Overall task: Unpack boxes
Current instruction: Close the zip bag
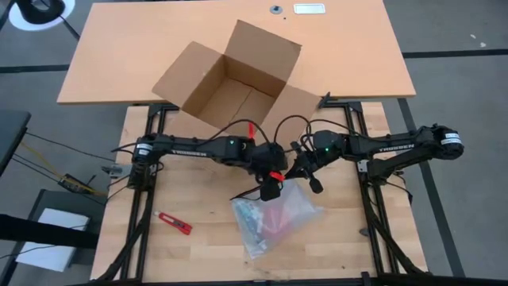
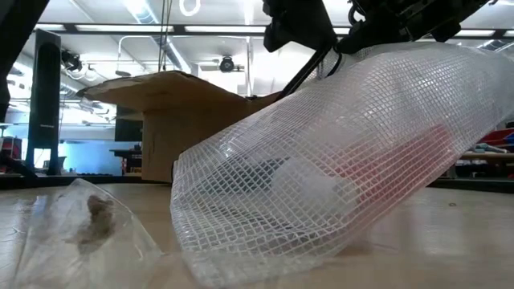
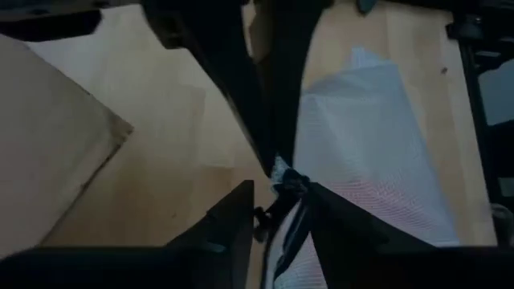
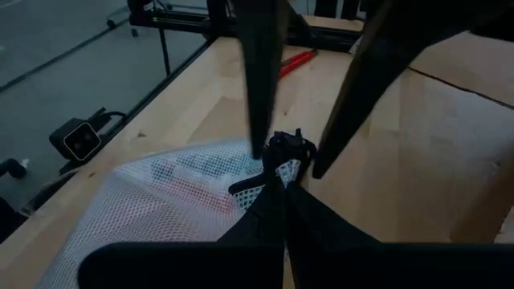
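Left hand (image 1: 274, 181) near carton (image 1: 230, 79) (closing)

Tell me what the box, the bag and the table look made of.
Box: brown corrugated cardboard, matte, with creased flaps.
Bag: clear plastic with a white grid weave, slightly glossy; the contents show through.
Table: pale wood, likely laminated strips; grain lines show.

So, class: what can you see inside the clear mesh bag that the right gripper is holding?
Inside the mesh bag a red or pink item and a pale rounded one show through. Their exact identity is hidden. The right gripper pinches its top corner as the left gripper closes on it.
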### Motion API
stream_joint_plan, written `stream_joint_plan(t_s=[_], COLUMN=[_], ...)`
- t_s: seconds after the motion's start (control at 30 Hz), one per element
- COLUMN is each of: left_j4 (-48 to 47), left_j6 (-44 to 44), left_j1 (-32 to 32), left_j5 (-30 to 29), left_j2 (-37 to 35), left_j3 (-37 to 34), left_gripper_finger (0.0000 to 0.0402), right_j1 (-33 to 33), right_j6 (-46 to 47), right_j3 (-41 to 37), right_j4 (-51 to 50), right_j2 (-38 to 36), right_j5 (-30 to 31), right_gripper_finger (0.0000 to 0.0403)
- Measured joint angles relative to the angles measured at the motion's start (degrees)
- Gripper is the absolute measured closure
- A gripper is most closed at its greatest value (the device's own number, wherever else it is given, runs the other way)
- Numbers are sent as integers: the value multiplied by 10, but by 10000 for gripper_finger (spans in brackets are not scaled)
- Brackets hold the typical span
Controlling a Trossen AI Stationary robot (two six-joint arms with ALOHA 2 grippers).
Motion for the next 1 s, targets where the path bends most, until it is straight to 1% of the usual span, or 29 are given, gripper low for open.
stream_joint_plan(t_s=[0.1,0.23,0.27,0.43,0.53,0.63,0.77,0.87,0.97,1.0], left_j4=[-12,-18,-28,-82,-120,-146,-159,-154,-162,-159], left_j6=[15,10,8,-6,-19,-49,-53,-57,4,29], left_j1=[0,1,2,4,4,5,-3,-4,-5,-6], left_j5=[-2,-5,-6,-13,-4,10,8,-32,-81,-87], left_j2=[0,3,2,2,2,2,2,2,1,-1], left_j3=[0,0,5,57,87,90,89,90,113,115], left_gripper_finger=[313,378,386,391,394,394,394,394,392,390], right_j1=[0,0,0,0,0,0,0,0,-2,-2], right_j6=[0,0,0,16,31,57,92,97,102,106], right_j3=[0,0,0,3,5,4,2,1,3,3], right_j4=[1,2,3,18,28,33,50,49,59,59], right_j2=[0,0,0,-1,-2,0,1,1,2,1], right_j5=[2,5,9,13,11,17,20,19,13,10], right_gripper_finger=[403,403,403,403,403,403,403,403,403,403])
